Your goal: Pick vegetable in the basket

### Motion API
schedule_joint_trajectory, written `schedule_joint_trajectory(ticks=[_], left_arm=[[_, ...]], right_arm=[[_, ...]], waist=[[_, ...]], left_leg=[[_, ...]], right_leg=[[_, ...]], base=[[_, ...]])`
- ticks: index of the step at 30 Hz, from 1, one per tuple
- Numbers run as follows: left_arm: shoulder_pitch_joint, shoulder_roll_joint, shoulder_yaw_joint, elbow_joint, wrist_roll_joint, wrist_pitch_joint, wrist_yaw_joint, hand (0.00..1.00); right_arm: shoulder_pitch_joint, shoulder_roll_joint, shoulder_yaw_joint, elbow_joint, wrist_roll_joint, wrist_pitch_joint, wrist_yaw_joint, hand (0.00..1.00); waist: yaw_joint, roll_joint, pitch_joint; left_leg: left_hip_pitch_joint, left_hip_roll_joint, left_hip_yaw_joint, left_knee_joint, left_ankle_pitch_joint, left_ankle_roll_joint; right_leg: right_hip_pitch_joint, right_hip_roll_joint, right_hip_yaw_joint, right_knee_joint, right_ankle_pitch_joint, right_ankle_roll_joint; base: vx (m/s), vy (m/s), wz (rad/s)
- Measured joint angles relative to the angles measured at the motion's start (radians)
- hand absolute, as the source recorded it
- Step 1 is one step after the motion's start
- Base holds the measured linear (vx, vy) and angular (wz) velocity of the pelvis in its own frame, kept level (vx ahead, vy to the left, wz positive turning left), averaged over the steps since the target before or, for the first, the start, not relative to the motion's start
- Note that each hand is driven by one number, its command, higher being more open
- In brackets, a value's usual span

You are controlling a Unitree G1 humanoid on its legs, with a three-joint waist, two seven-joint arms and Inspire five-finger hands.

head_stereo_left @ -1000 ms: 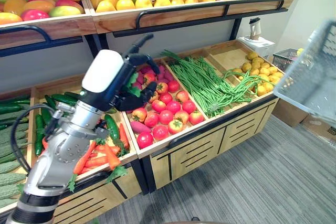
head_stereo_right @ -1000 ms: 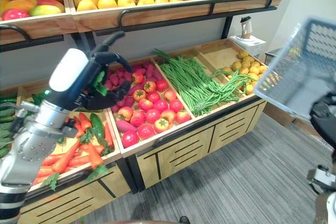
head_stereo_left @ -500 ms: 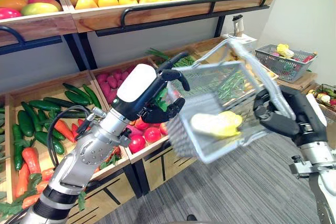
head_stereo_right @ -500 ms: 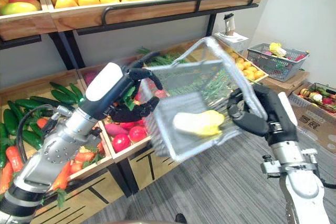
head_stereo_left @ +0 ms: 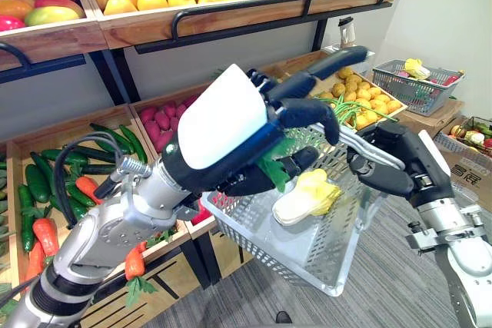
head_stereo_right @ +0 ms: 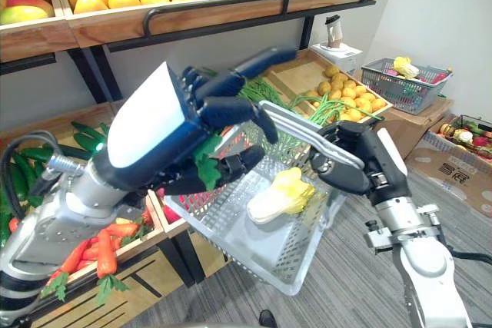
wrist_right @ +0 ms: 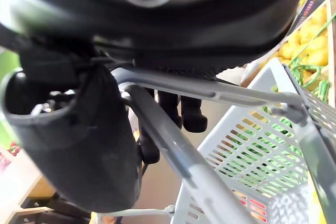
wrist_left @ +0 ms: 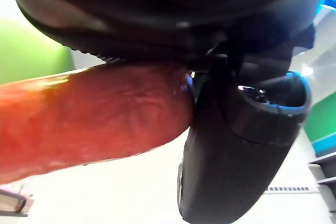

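A produce stand (head_stereo_left: 231, 27) of wooden shelves and bins backs the scene, with fruit above and cucumbers (head_stereo_left: 115, 140) and loose carrots (head_stereo_left: 44, 234) well off to the basket's left. Your left robot hand (head_stereo_left: 227, 117) hangs over the grey basket (head_stereo_left: 323, 250), lower fingers curled round what looks like a carrot (wrist_left: 94, 114), its green top (head_stereo_left: 274, 171) poking out just above the basket's rim. Your right robot hand (head_stereo_left: 400, 165) is clenched on the basket's handle (wrist_right: 173, 148). A pale cabbage (head_stereo_left: 307, 197) lies inside. The basket hangs tilted, so a careless drop could, by the look of it, bounce the carrot out or jolt the cabbage toward the low edge. The handle crosses close under your left hand's fingers and may snag them. Green beans (head_stereo_right: 330, 107) and a second basket (head_stereo_left: 419, 82) lie beyond.
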Motion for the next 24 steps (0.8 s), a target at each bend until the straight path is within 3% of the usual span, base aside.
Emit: schedule_joint_trajectory(ticks=[9,18,24], left_arm=[[-0.049,0.043,-0.11,-0.011,-0.048,-0.026,-0.004,0.0],[-0.07,0.079,-0.198,-0.011,-0.14,-0.05,-0.092,0.0],[0.02,0.08,-0.199,-0.01,-0.187,-0.048,-0.135,0.0]], right_arm=[[-0.052,-0.039,0.127,0.0,0.0,0.0,0.042,0.0],[-0.084,-0.056,0.163,-0.001,-0.012,0.0,0.06,0.0],[-0.084,-0.078,0.162,-0.001,-0.072,0.0,0.059,0.0]], waist=[[-0.007,0.006,0.002],[-0.011,0.008,0.001],[-0.012,0.015,-0.003]], left_leg=[[0.001,-0.001,0.027,0.011,-0.005,-0.003],[0.01,0.001,0.059,0.031,-0.013,-0.005],[0.008,0.003,0.056,0.032,-0.013,-0.005]], right_leg=[[-0.01,0.007,0.027,0.0,0.01,0.0],[-0.015,0.015,0.059,0.0,0.022,0.001],[-0.015,0.014,0.057,0.0,0.023,0.001]], base=[[0.01,0.003,-0.08],[0.0,-0.002,-0.12],[0.0,0.0,0.0]])
